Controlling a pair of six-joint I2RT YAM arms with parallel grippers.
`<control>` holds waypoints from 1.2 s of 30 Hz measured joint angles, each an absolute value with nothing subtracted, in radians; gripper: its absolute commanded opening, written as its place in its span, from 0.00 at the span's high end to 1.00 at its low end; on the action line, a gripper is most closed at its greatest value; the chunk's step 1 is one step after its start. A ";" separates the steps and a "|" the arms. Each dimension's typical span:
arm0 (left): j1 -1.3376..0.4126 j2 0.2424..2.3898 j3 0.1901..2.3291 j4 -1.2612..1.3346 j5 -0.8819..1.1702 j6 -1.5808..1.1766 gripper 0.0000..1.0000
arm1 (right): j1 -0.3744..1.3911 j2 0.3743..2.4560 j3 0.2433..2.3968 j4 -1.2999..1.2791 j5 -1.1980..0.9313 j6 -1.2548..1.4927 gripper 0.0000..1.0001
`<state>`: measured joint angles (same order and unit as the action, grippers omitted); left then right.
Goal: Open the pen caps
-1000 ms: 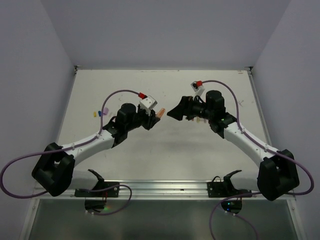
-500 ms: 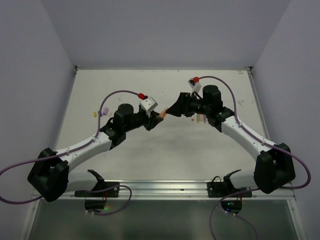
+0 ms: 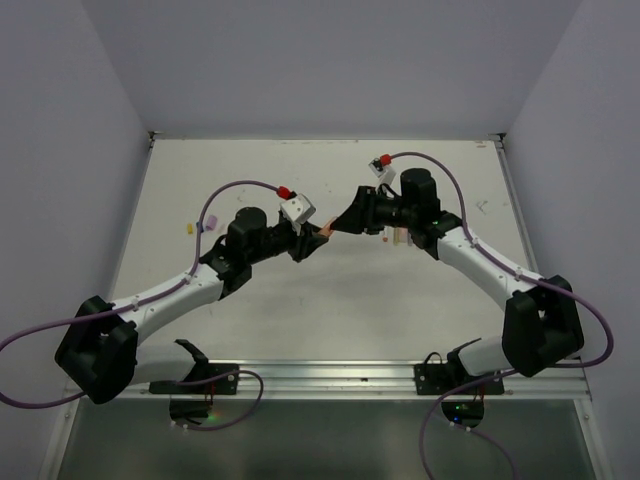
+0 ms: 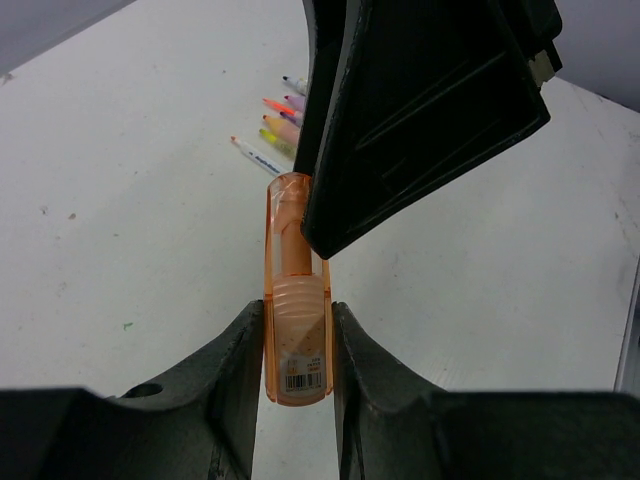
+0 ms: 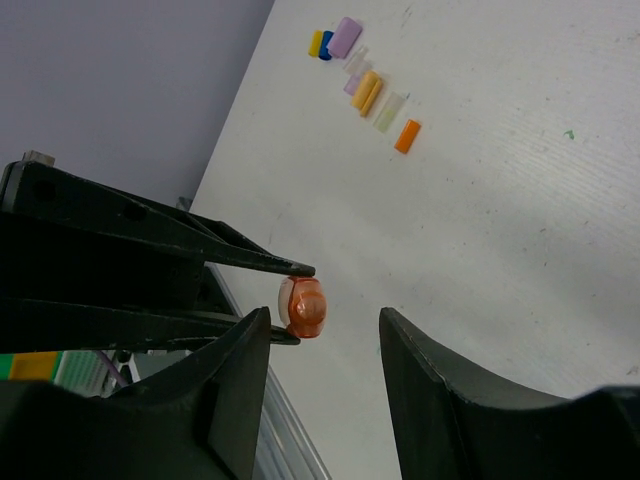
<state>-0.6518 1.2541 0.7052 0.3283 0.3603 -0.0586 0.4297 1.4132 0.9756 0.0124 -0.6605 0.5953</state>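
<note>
My left gripper (image 4: 297,318) is shut on an orange highlighter pen (image 4: 296,345) and holds it above the table, its translucent orange cap (image 4: 283,205) pointing away. In the top view the pen (image 3: 322,231) sticks out of the left gripper (image 3: 306,240) towards the right gripper (image 3: 343,222). My right gripper (image 5: 323,320) is open. The cap's end (image 5: 304,306) sits between its jaws, nearer the left finger, not touching. The left gripper's fingers (image 5: 200,250) show in the right wrist view.
Several uncapped pens (image 4: 272,130) lie in a row on the table behind the right gripper, also in the top view (image 3: 400,238). Loose caps lie at the table's left: yellow (image 5: 316,42), lilac (image 5: 346,36), orange (image 5: 407,135), also in the top view (image 3: 190,228).
The right gripper has moved left and closed in on the cap end of the orange pen. The left arm has shifted slightly right, still holding the pen.
</note>
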 measured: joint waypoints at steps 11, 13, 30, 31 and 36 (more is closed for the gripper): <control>-0.655 1.254 0.705 0.329 0.379 -0.059 0.79 | 0.430 1.421 0.976 0.037 -0.687 0.616 0.61; -0.656 1.254 0.705 0.329 0.382 -0.059 0.79 | 0.430 1.422 0.976 0.043 -0.694 0.619 0.63; -0.656 1.258 0.704 0.354 0.350 -0.113 0.41 | 0.430 1.431 0.976 0.067 -0.717 0.631 1.00; -0.652 1.258 0.701 0.373 0.348 -0.134 0.38 | 0.430 1.429 0.976 0.067 -0.715 0.628 1.00; -0.526 1.254 0.615 0.524 0.455 -0.329 0.24 | 0.430 1.396 0.976 0.060 -0.696 0.597 1.00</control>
<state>-0.5259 1.2545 0.6147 0.5240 0.4545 -0.3286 0.4297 1.3956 0.9760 0.0601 -0.6960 0.5968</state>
